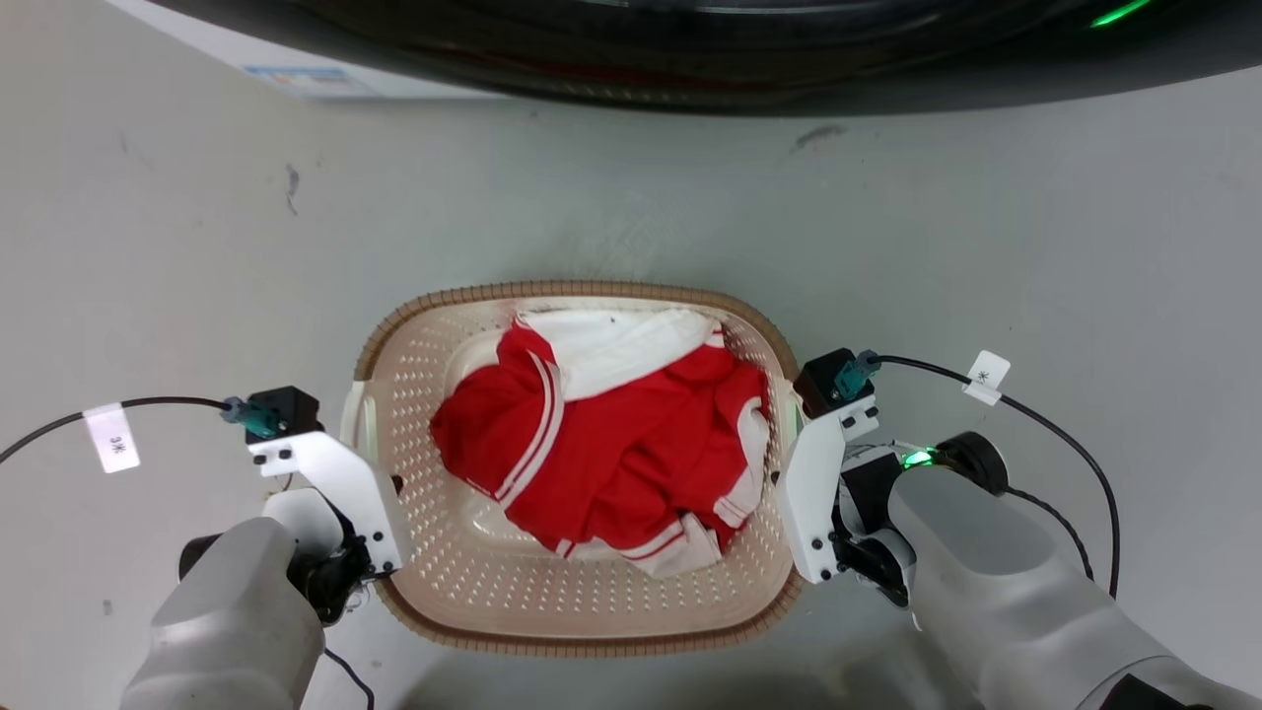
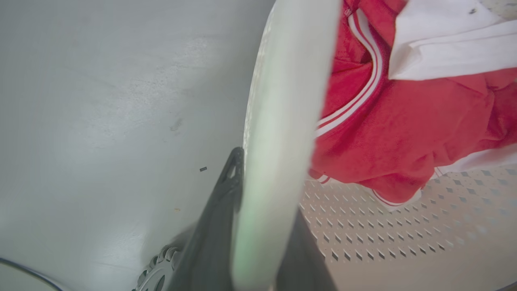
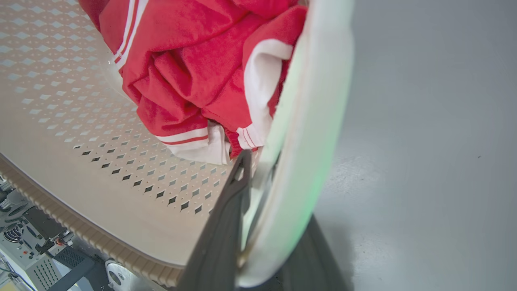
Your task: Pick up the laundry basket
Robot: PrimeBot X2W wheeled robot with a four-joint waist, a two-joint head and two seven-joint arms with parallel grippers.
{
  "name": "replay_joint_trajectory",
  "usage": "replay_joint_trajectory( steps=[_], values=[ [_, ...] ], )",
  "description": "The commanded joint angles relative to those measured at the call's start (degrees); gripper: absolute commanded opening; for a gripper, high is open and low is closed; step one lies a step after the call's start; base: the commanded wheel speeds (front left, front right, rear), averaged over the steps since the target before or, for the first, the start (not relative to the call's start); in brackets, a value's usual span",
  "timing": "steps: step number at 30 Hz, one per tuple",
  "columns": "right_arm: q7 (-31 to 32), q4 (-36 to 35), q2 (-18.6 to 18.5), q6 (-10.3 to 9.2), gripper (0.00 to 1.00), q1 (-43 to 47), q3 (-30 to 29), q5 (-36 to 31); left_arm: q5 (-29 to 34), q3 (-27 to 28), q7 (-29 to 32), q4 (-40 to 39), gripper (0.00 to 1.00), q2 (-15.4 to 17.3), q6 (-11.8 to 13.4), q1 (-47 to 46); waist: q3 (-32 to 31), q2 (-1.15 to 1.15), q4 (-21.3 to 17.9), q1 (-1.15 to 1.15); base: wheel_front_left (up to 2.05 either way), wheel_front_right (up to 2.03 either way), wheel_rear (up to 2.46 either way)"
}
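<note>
The laundry basket [image 1: 592, 293] sits between the two pairs of jaws. It looks like stiff plastic, probably light with only red and white clothes [image 1: 611, 444] inside. The side handles are the place to hold it. The left gripper [image 2: 266, 182] and right gripper [image 3: 278, 186] each clamp one, a finger on either side.
</note>
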Motion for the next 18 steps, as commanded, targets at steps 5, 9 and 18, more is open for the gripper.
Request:
replay_joint_trajectory(
  steps=[5, 9, 18],
  values=[
    [3.5, 0.2, 1.3, 0.80, 0.00, 1.1, 1.8, 2.8, -1.9, -2.1, 3.6, -0.2, 0.00, -2.2, -0.1, 0.5, -6.4, 0.00, 0.0, 0.00, 0.00, 0.00, 0.00],
    [6.6, 0.6, 1.4, 0.80, 0.00, 1.3, 2.8, 5.0, -2.9, -3.6, 6.8, 0.2, 0.00, -3.1, -0.1, 0.3, -10.2, 0.00, -0.4, 0.00, 0.00, 0.00, 0.00],
    [10.7, 2.5, 1.6, 0.81, 0.00, 1.6, 3.7, 9.3, -4.8, -6.6, 12.7, 0.7, 0.00, -4.2, -0.2, 0.4, -18.6, 0.00, -2.4, 0.00, 0.00, 0.00, 0.00]
  ],
)
